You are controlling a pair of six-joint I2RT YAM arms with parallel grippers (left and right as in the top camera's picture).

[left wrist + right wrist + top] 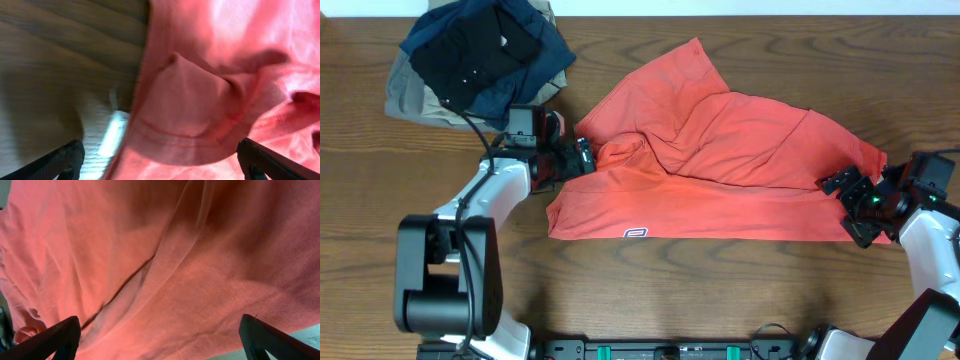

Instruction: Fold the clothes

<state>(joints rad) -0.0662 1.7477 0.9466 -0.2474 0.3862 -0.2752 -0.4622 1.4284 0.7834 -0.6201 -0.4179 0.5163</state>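
Both claws, we see, stand spread apart: left gripper point(582, 157) at the coral T-shirt's point(720, 180) bunched left edge, right gripper point(853, 203) at its right end. Its long axis runs left-right across the table point(720, 295).

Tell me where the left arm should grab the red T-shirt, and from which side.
Probably the puckered fold at the T-shirt's left edge, approached from the table side by the left gripper; there the cloth stands up off the wood.
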